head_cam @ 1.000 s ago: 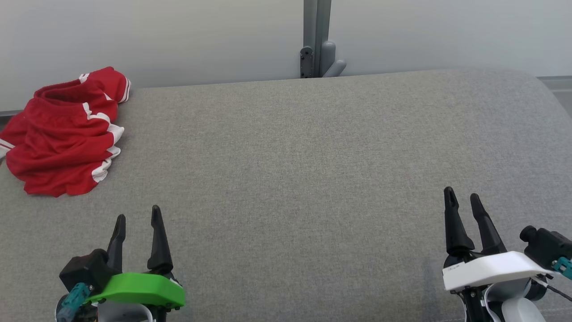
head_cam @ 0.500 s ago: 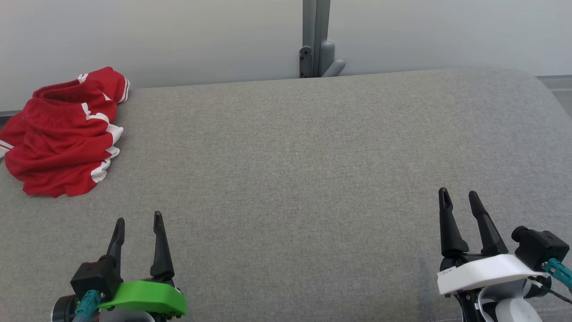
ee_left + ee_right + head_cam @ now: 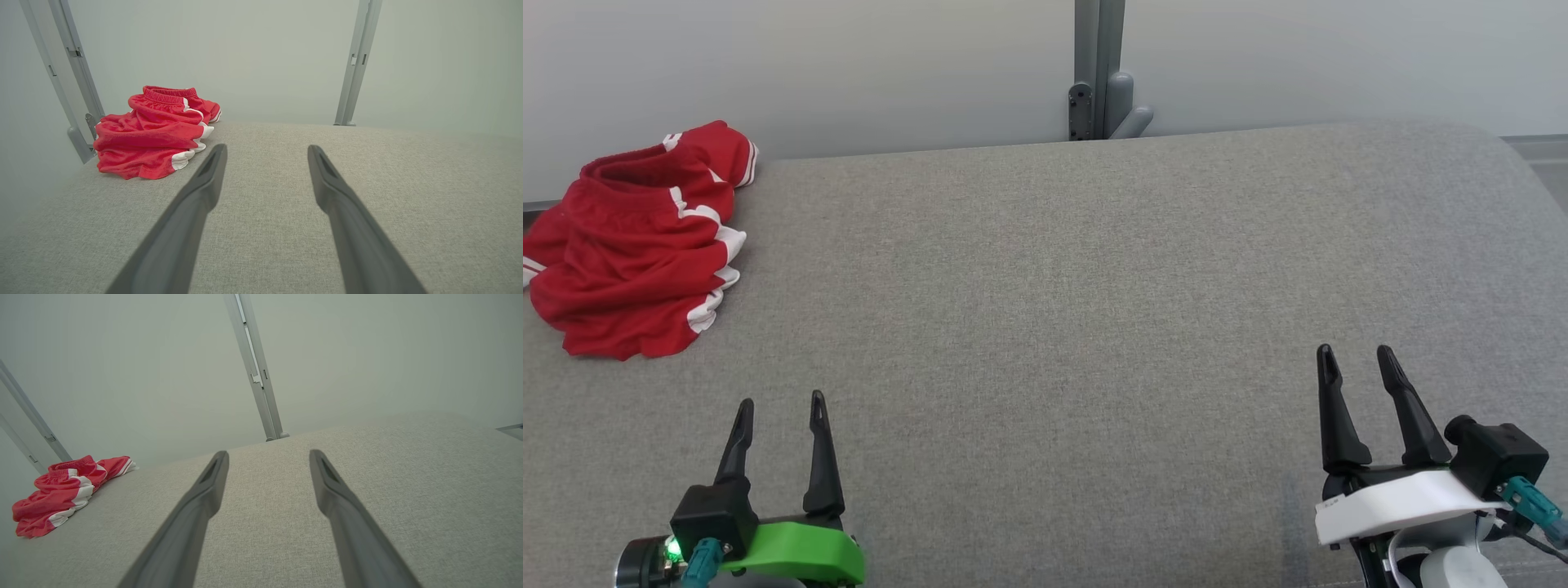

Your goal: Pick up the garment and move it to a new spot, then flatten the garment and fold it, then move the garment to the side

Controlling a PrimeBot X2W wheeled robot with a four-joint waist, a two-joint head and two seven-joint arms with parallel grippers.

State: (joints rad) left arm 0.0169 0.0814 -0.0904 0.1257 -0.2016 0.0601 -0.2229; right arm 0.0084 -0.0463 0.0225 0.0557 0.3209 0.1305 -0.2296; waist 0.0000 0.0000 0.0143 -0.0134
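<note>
The garment (image 3: 633,245) is a pair of red shorts with white trim, lying crumpled at the far left corner of the grey fabric surface (image 3: 1054,286). It also appears ahead and left in the left wrist view as a folded heap, garment (image 3: 153,134), and small at the far left in the right wrist view, garment (image 3: 61,494). My left gripper (image 3: 782,403) hovers open near the front left, well short of the shorts, nothing between its fingers. My right gripper (image 3: 1356,351) stands open at the front right, far from the garment.
A pale wall runs behind the surface, with a grey upright post and bracket (image 3: 1100,90) at its middle. Another grey post (image 3: 75,94) stands just left of the shorts. The surface's right end (image 3: 1503,163) curves down toward the floor.
The left gripper has drawn back a little toward the front edge, the right one's fingers have shifted slightly left. The shorts lie as before; the camera has shifted slightly.
</note>
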